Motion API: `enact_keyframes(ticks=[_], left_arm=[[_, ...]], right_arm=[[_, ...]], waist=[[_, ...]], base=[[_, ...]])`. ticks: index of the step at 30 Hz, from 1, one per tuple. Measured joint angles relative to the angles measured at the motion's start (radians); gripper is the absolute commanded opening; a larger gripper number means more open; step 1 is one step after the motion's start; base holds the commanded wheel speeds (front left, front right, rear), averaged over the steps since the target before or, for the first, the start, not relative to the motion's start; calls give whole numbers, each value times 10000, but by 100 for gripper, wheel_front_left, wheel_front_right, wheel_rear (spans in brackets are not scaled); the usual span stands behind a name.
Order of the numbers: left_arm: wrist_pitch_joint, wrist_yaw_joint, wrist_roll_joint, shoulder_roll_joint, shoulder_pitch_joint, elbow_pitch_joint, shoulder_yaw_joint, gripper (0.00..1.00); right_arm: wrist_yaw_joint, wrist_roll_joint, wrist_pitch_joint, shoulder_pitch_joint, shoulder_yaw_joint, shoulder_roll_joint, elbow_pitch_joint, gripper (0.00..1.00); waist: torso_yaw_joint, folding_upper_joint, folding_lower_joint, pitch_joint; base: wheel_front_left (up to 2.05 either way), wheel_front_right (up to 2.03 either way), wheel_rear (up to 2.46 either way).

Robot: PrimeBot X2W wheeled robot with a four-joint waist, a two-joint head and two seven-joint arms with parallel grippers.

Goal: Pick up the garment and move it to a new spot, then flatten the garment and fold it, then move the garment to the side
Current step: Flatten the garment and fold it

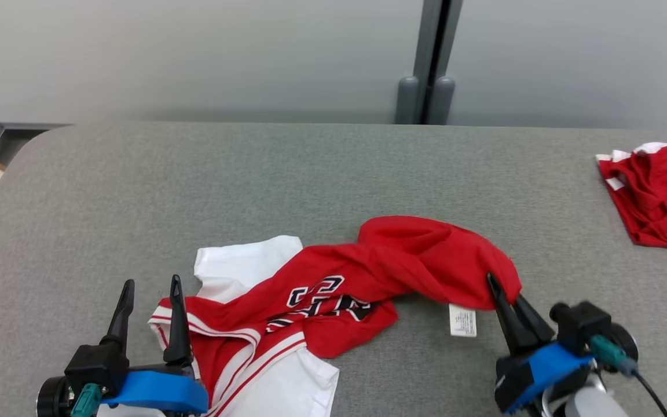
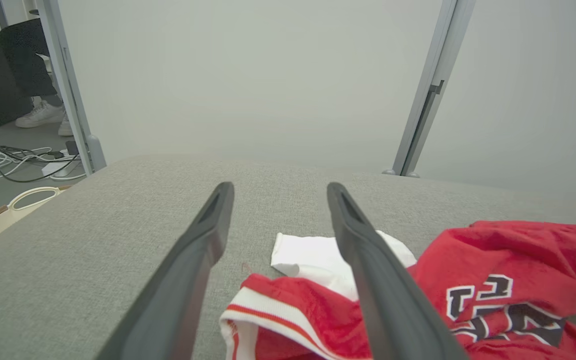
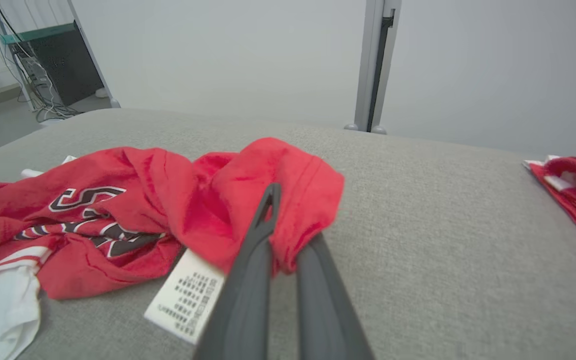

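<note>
Red-and-white jersey (image 1: 333, 284), judged soft and limp, was pictured crumpled at six o'clock on the table (image 1: 252, 174), its red edge pinched at four o'clock by the right gripper (image 1: 501, 292); the left gripper (image 1: 152, 282) was seen spread wide.

Lab or office test bay, grey partition panels (image 1: 194, 52), floor cables (image 2: 3, 160), equipment rack (image 3: 63, 65)

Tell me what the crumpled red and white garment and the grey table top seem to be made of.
Crumpled red and white garment: soft matte knit, perhaps cotton; it creases limply. Grey table top: matte woven-looking fabric; fine speckled texture.
</note>
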Motion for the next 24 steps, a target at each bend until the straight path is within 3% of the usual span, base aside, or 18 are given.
enact_keyframes(ticks=[13, 19, 24], left_arm=[[0, -8, 6, -2, 364, -132, 186, 100], [0, 73, 27, -2, 411, -291, 173, 100], [0, 73, 31, -2, 340, -307, 159, 100]], right_arm=[[0, 261, 2249, 3977, -756, 489, -6564, 0], [0, 272, 3321, 4624, -1062, 744, -9518, 0], [0, 167, 3862, 4564, -1083, 863, -10776, 0]], waist=[[-802, 0, 0, -339], [-1062, 1, 0, -231], [-1118, 0, 0, -108]], base=[[0, 0, 0], [0, 0, 0], [0, 0, 0]])
